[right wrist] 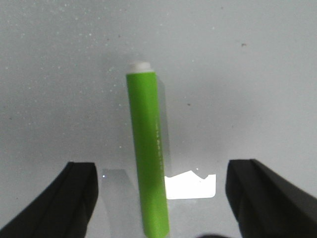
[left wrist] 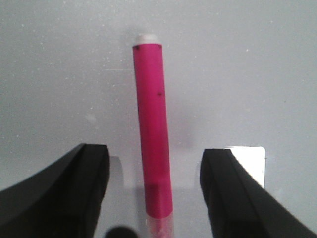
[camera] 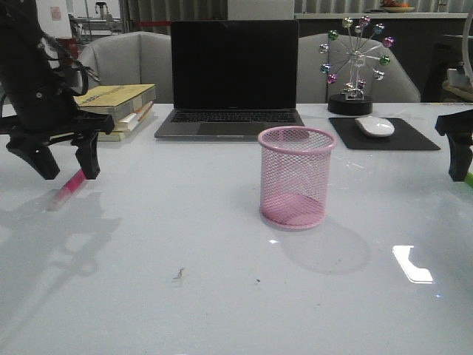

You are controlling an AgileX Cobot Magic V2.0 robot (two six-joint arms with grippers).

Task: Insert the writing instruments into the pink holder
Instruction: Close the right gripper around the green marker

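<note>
The left claw [camera: 63,161] hangs partly open just above the table [camera: 185,296], fingers pointing down, astride the pink marker [left wrist: 153,144] lying flat, not touching it. The right claw [right wrist: 161,198], at the table's right edge, gapes over the lime green marker [right wrist: 147,153]. The pink mesh holder [camera: 295,177] stands upright mid-table, well apart from both, before a laptop [camera: 233,74].
</note>
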